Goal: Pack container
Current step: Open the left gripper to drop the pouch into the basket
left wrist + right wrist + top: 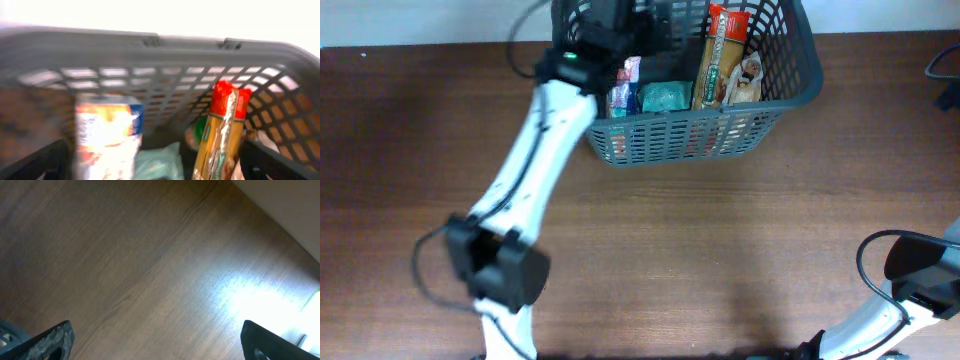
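Note:
The container [690, 135], a dark grey lattice-sided basket, stands at the table's far edge. Inside it lie a white, red and blue packet [625, 85], a teal pouch [665, 97] and a long pasta pack with a red top [718, 55]. My left gripper [612, 28] hangs over the basket's left part. In the left wrist view the container's rim [150, 47] fills the top, and my left gripper [155, 172] is open, with the blurred packet [107, 135] loose beside its left finger, next to the teal pouch [160, 162] and pasta pack [222, 130]. My right gripper [160, 345] is open over bare wood.
The brown wooden table [720, 250] stretches in front of the basket. My right arm [920, 285] is folded at the near right corner with a black cable looped beside it. A bright glare patch [260, 300] lies on the wood under the right wrist.

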You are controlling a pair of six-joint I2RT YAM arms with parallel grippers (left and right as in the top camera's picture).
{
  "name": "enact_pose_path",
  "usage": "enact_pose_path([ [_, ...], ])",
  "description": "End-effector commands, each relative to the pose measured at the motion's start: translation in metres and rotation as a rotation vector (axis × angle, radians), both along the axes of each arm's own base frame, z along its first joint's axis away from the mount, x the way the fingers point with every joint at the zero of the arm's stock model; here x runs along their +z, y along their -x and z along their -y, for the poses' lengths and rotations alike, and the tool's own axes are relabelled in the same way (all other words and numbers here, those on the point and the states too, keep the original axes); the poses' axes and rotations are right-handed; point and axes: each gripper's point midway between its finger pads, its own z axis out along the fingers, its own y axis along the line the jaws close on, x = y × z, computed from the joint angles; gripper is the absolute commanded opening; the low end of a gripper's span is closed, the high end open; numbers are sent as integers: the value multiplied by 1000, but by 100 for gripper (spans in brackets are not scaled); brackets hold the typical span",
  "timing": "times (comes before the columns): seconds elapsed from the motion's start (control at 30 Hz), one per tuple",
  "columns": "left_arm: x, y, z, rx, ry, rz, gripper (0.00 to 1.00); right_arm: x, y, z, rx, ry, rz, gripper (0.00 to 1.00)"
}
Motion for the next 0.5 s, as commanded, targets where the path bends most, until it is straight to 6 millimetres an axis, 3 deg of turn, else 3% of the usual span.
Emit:
enact_pose_path([
  [0.0, 111, 55, -49, -3, -59, 180, 99, 3, 2, 0, -10, 0, 10, 99],
  [0.07, 125, 79, -75, 36, -94, 167, 99, 3, 2, 0, -10, 0, 10, 99],
  [0.2, 135, 126, -108, 66, -135, 108, 99, 3, 2, 0, -10, 0, 10, 99],
  [0.47, 129, 222, -142, 81, -181, -48, 99, 3, 2, 0, -10, 0, 10, 99],
])
